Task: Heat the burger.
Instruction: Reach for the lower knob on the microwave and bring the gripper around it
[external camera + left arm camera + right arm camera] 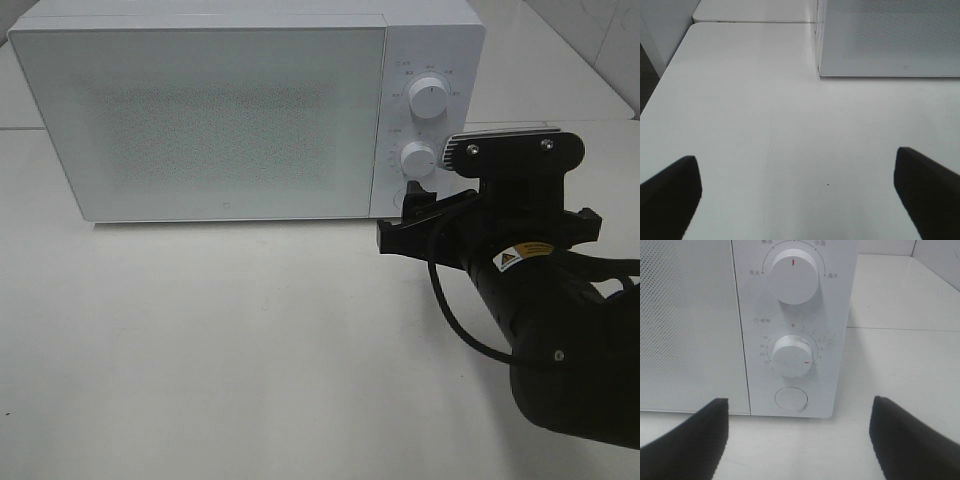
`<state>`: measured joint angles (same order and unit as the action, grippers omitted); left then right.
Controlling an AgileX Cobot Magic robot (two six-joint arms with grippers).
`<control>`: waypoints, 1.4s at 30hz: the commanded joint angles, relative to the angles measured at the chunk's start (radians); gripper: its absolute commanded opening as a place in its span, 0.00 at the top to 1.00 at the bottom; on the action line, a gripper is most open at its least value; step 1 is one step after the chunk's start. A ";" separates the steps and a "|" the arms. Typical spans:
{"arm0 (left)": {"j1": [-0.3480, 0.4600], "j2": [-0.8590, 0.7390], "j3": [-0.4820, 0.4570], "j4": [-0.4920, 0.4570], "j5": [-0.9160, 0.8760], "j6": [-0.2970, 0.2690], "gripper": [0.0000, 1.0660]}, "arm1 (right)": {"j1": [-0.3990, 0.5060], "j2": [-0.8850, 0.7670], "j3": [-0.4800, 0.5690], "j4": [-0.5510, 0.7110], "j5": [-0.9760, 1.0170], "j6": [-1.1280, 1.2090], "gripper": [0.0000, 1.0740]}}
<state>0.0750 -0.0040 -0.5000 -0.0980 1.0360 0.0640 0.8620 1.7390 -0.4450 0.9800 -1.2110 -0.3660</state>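
1. White surface [250, 350] stretches before a white microwave [230, 60], whose speckled door [210, 120] is shut.
2. Close in front of the microwave's control panel hovers the right gripper [797, 440], its fingers [690, 440] spread wide with nothing between them.
3. Just ahead of those fingers is a round button [791, 399]; above it come the lower knob [793, 356] and then the upper knob [793, 277]. Whether a finger touches the panel cannot be told.
4. Over the surface hangs the left gripper [797, 195], fingers [670, 200] wide apart and holding nothing, facing the door's lower corner.
5. No view shows the burger; whether it lies behind the closed door cannot be told.
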 commanded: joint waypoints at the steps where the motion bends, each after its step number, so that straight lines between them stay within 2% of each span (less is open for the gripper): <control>1: -0.006 -0.030 0.003 -0.006 -0.008 -0.004 0.08 | 0.003 -0.002 -0.011 -0.007 -0.117 0.003 0.29; 7: -0.006 -0.030 0.003 -0.006 -0.008 -0.004 0.08 | -0.001 -0.002 -0.011 -0.007 -0.090 0.004 0.29; 13: -0.006 -0.030 0.003 -0.006 -0.008 -0.004 0.08 | -0.074 -0.002 -0.014 -0.093 -0.089 0.026 0.29; 18: -0.006 -0.030 0.003 -0.006 -0.008 -0.004 0.08 | -0.101 -0.002 -0.030 -0.118 -0.064 0.029 0.29; 24: -0.006 -0.030 0.003 -0.006 -0.008 -0.004 0.08 | -0.151 0.067 -0.074 -0.190 -0.065 0.036 0.29; 42: -0.006 -0.030 0.003 -0.006 -0.008 -0.004 0.08 | -0.165 0.207 -0.205 -0.221 -0.053 0.074 0.29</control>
<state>0.0750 -0.0040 -0.5000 -0.0980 1.0360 0.0640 0.7040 1.9460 -0.6410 0.7770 -1.2110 -0.3040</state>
